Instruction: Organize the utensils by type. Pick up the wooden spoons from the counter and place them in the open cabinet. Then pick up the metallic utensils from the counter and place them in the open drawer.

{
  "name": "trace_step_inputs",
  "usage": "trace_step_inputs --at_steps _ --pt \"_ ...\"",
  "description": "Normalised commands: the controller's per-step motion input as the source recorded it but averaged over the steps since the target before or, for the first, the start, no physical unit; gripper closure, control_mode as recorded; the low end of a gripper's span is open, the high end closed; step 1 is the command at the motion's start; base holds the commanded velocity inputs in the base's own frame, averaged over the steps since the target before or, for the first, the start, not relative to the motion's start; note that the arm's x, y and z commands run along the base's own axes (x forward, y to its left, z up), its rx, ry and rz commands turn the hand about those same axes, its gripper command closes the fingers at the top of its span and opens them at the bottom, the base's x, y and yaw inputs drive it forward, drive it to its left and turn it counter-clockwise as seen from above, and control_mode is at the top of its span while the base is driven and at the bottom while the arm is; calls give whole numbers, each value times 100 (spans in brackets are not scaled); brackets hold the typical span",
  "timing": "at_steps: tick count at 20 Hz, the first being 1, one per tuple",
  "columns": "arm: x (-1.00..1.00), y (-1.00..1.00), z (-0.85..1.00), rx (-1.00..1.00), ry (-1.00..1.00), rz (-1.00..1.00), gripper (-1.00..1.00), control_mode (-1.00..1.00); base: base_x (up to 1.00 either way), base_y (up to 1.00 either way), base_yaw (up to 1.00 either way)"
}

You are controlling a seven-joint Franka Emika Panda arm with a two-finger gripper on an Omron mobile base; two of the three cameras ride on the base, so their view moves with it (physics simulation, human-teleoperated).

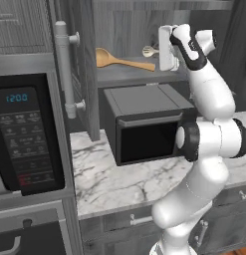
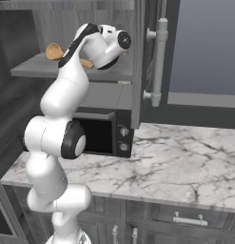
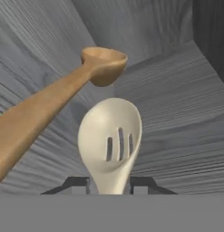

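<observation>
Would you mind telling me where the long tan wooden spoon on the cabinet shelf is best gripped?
Grip the tan wooden spoon mid-handle, from above and from the open front. The handle lies flat along the cabinet shelf, straight and slim enough for the jaws; the round bowl at its left end likely would slip.

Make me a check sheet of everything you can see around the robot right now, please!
Surface: white marble counter, bare in front of the toaster oven.
Job's things: tan spoon lies on the cabinet shelf; slotted spoon held over the shelf beside it.
Clutter: nothing seen.
Gripper: gripper shut on the slotted spoon's handle, inside the cabinet.
Cables: nothing seen.
Surroundings: microwave at left; open cabinet door with bar handle.
</observation>
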Motion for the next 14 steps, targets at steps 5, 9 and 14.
trace_step_inputs --at_steps 5,9,14 --pt "45 -3 -3 0 8 10 100 -100 0 0 0" --pt "38 0 -6 0 1 5 100 -100 0 0 0" --pt "28 6 -13 0 0 0 -100 -100 0 0 0"
